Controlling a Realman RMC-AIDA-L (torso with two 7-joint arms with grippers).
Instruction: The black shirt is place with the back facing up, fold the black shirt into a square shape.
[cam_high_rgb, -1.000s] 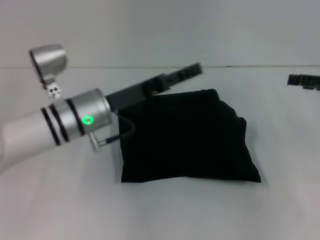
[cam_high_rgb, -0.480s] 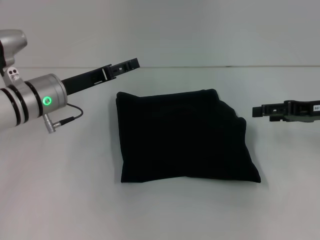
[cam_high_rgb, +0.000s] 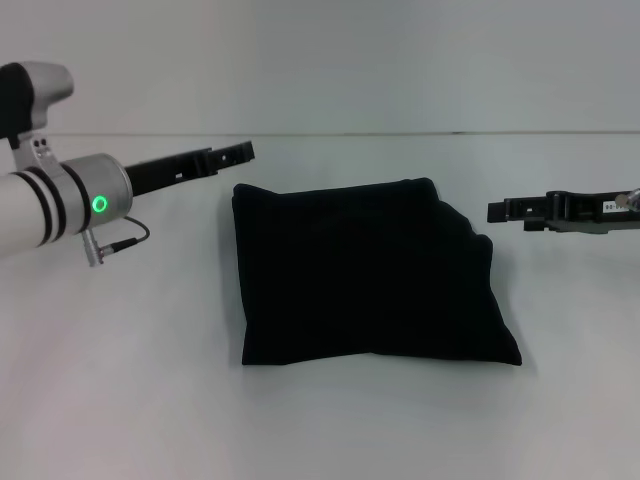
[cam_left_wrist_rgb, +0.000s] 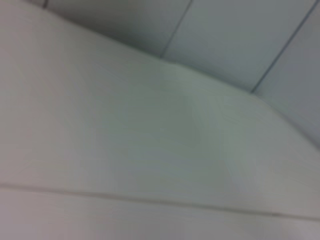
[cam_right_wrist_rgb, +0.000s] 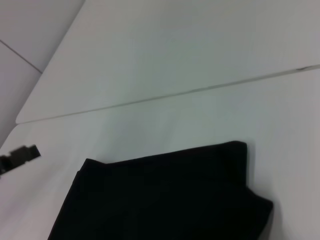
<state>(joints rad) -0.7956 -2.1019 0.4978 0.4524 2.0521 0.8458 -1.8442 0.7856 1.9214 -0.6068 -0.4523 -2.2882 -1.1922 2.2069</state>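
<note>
the white counter (cam_high_rgb: 330, 430) carries the black shirt (cam_high_rgb: 365, 275), folded into a roughly square bundle lying flat between the two grippers and touching neither. its edge nearest the right gripper is uneven, with layers stepping outward toward the near corner. the left gripper (cam_high_rgb: 240, 152) hangs just off the shirt's far corner on its own side, above the counter, holding nothing; whether its fingers are parted i cannot tell. the right gripper (cam_high_rgb: 495, 211) hovers just beside the shirt's opposite edge, also empty, its opening likewise impossible to judge.
</note>
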